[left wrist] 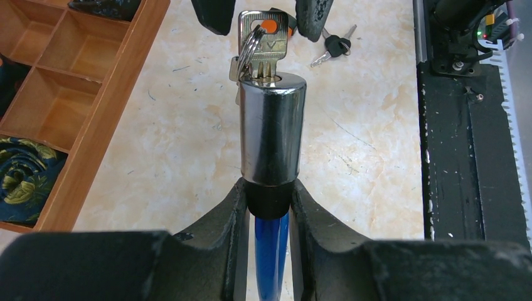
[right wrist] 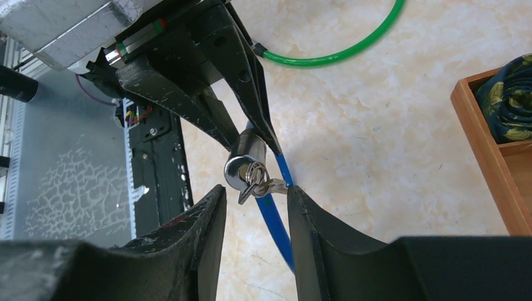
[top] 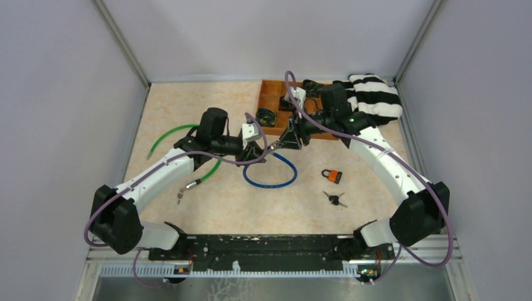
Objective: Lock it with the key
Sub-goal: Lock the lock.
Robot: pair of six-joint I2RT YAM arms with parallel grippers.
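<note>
The key [left wrist: 263,34] sits in the end of the chrome lock cylinder [left wrist: 273,132], which is held up off the bench [left wrist: 370,144] at the middle of the top view. My left fingers [left wrist: 219,232] clamp the cylinder's black collar, where the blue cable [left wrist: 271,263] enters. My right fingers [right wrist: 201,232] stand open with the key's head between them, not pinched. Spare keys [left wrist: 332,45] lie beyond, and a wooden tray [left wrist: 119,81] fills the upper left of the left wrist view.

Two cable locks are lying here: a blue cable lock [top: 271,186] mid-table and a green cable lock [right wrist: 326,61] left. Three key bunches are showing: an inserted bunch [left wrist: 262,37], a bunch at the green lock's end and a loose bunch [top: 335,199] near right. One padlock [top: 332,176], one tray [top: 271,94] and one striped cloth [top: 376,94] are sitting right.
</note>
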